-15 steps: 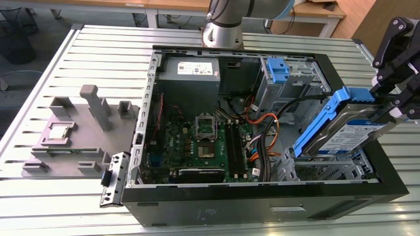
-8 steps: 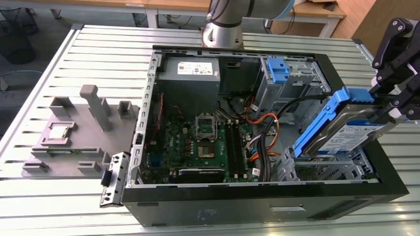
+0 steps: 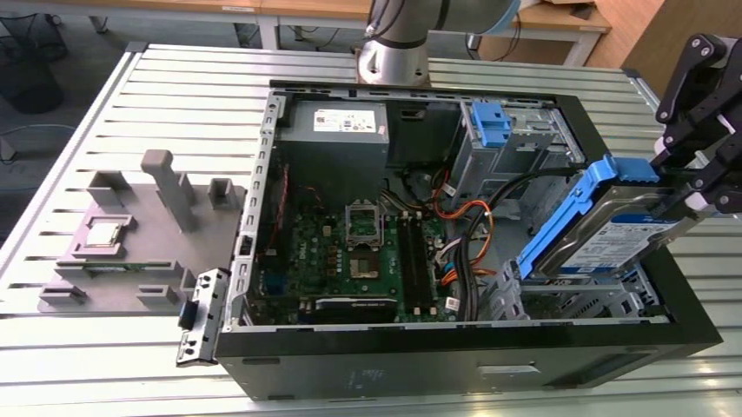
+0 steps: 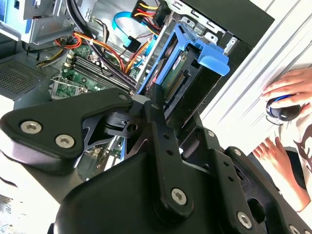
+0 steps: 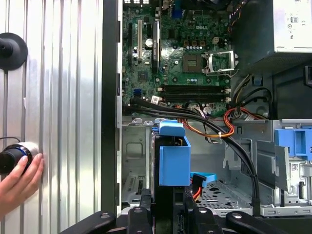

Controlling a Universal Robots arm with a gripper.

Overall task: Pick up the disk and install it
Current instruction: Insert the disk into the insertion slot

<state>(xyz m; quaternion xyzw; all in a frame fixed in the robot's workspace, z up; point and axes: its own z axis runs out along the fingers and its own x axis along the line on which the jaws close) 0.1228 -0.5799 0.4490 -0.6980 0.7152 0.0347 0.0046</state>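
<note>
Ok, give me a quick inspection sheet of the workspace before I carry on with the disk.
Surface: slatted metal table, open computer case lying on it.
Job's things: disk, tilted, above the case's drive bay at the exterior view's right.
Clutter: grey fixture block and metal bracket beside the case, exterior view's left.
Gripper: shut on the disk.
Cables: orange and black cables run inside the case beside the bay.
Surroundings: a person's hand over the table beside the case.

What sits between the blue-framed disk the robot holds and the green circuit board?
Loose black and orange cables, between the disk and circuit board in the exterior view.
</note>
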